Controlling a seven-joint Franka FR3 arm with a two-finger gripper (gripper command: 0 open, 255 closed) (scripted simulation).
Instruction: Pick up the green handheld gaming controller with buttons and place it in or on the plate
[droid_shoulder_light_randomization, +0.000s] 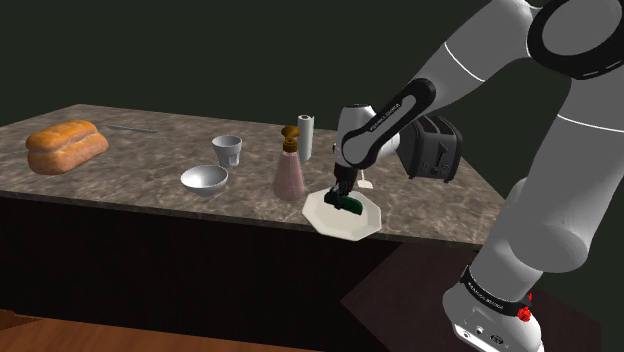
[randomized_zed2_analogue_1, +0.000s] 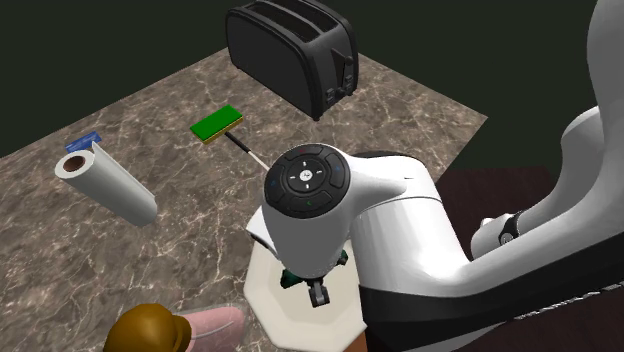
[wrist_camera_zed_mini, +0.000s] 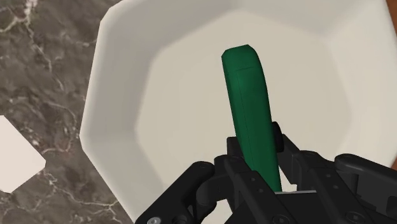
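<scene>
The green controller (wrist_camera_zed_mini: 249, 108) is a narrow dark green slab clasped between my black fingers, its far end reaching out over the well of the white eight-sided plate (wrist_camera_zed_mini: 127, 83). In the shoulder view my gripper (droid_shoulder_light_randomization: 343, 196) hangs straight down over the plate (droid_shoulder_light_randomization: 318, 212) near the counter's front edge, with the controller (droid_shoulder_light_randomization: 352, 204) low above or on it; contact cannot be told. From the second exterior view the hand covers only the far part of the plate (randomized_zed2_analogue_1: 285, 315), and green bits of the controller (randomized_zed2_analogue_1: 290, 277) peek out under it.
On the marble counter stand a pink bottle with a brown cap (droid_shoulder_light_randomization: 290, 165) just beside the plate, a metal bowl (droid_shoulder_light_randomization: 204, 180), a cup (droid_shoulder_light_randomization: 227, 151), a bread loaf (droid_shoulder_light_randomization: 66, 146), a paper roll (randomized_zed2_analogue_1: 105, 183), a black toaster (randomized_zed2_analogue_1: 292, 52) and a green flat tool (randomized_zed2_analogue_1: 218, 123).
</scene>
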